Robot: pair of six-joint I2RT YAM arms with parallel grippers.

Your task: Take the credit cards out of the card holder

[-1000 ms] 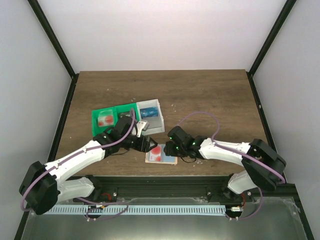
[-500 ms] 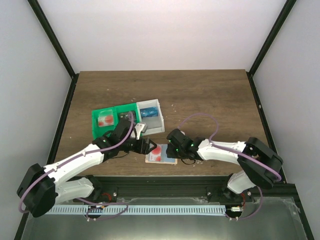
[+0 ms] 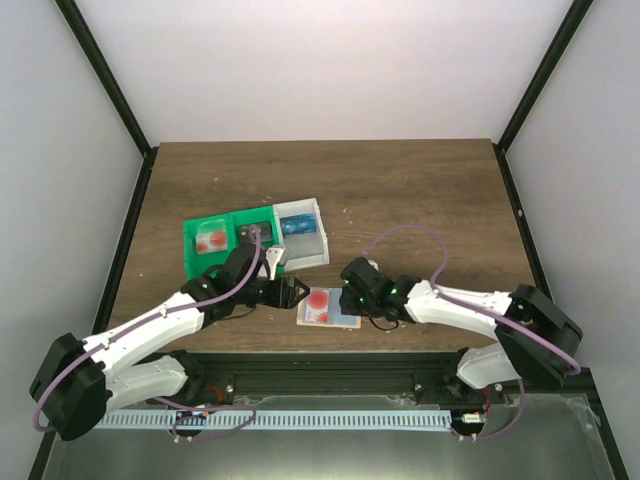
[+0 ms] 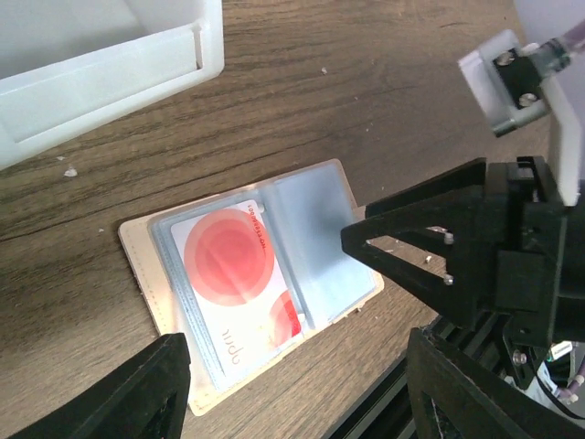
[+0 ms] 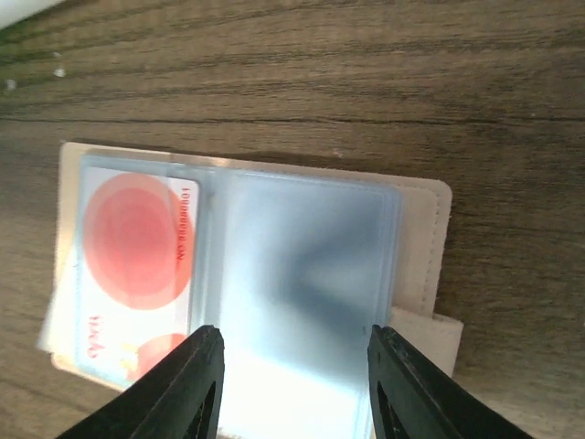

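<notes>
Card holder [image 3: 328, 310] lies open flat at the table's [image 3: 420, 190] near edge, a red-circled pale card [image 4: 233, 274] in one panel. Left jaws stand wide and right jaws part open, empty.

A dark brown wooden table [image 3: 400, 190] fills the booth's floor. Left of centre sits a bright green plastic compartment tray [image 3: 190, 250] — and a translucent white plastic box [image 3: 322, 236] stands right against its right side. Pale crumbs [image 4: 66, 169] dot the wood near the box. Black metal posts [image 3: 112, 85] rise from the back corners.
</notes>
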